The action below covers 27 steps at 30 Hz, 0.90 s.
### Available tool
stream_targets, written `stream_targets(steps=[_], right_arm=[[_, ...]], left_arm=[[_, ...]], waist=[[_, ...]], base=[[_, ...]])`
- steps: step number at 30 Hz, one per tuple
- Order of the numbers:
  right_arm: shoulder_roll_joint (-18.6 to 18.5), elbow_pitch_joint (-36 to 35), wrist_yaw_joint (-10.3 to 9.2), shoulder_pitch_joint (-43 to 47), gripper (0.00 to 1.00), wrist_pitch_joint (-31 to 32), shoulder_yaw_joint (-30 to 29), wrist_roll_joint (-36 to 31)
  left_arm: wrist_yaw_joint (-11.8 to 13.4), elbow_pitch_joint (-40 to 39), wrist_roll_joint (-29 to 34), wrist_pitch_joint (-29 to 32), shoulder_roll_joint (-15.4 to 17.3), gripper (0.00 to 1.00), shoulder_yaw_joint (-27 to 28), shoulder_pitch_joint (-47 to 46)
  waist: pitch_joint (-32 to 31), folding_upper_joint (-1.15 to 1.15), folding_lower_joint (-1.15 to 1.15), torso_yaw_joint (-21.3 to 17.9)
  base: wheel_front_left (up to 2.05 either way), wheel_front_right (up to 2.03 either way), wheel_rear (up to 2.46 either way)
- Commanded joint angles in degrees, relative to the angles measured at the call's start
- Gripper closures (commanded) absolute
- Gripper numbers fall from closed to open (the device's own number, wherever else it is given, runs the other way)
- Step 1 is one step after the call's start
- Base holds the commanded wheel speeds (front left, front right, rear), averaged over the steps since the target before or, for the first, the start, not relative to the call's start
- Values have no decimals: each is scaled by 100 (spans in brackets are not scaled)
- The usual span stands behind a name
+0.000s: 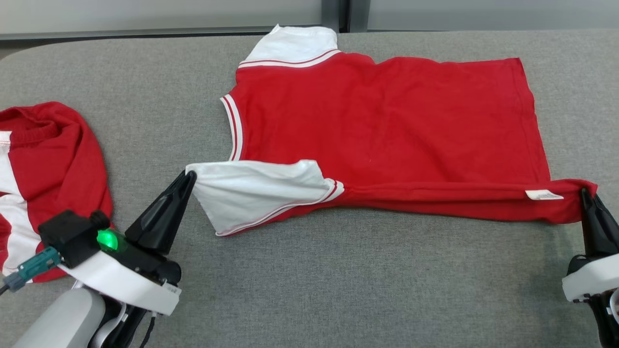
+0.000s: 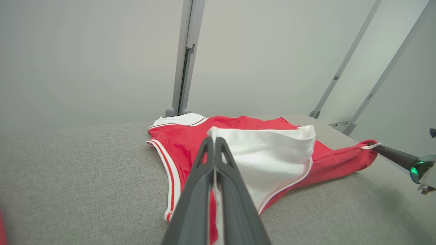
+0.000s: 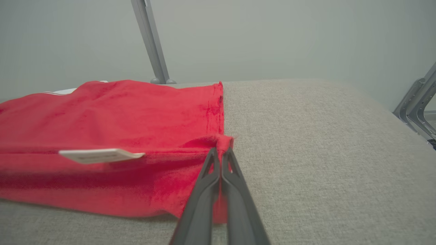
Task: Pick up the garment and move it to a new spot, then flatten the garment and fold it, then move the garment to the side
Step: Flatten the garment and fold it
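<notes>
red-and-white soft knit cloth shirt: matt, bit fuzzy, zero shine. grey woven fabric tabletop: coarse, matt too. long dark plastic left claw and right claw: smooth, dull sheen. small white tag looks papery. grey metal posts, satin finish.

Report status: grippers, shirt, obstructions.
Left gripper shut on white sleeve. Right gripper shut on hem corner. Red shirt spread on grey table, near edge folded over. Second red-and-white garment bunched left, clear of it.
</notes>
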Motion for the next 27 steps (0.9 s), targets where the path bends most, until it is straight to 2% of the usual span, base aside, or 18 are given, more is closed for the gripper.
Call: stream_targets(steps=[1,12,20,21,22,23,27], right_arm=[[-37,68,-12,-132,100,-38,46,-39],[-139,671,-12,-1077,100,-212,257,-233],[-37,1075,-12,-1488,100,-381,326,-293],[-10,1127,-12,-1535,92,-442,317,-261],[7,1181,-12,-1567,51,-481,304,-272],[31,1215,-12,-1590,0,-554,305,-291],[97,1285,-12,-1541,0,-881,378,-333]], left_arm=[[-27,98,22,-29,20,100,-62,-216],[-19,883,-104,-125,223,100,-865,-1673],[-20,1334,-136,-126,-39,100,-990,-2094],[-20,1394,-212,-126,-93,92,-998,-2131],[-20,1446,-298,-126,-144,51,-987,-2153],[-20,1503,-297,-127,-188,0,-891,-2186],[-20,1580,-126,-127,-457,0,-388,-1872]], waist=[[100,0,0,26],[536,0,0,-7],[694,0,0,-38],[712,0,0,-38],[725,0,0,-38],[735,0,0,-37],[672,0,0,-53]], base=[[0,0,0],[0,0,0],[0,0,0],[0,0,0],[0,0,0],[0,0,0],[0,0,0]])
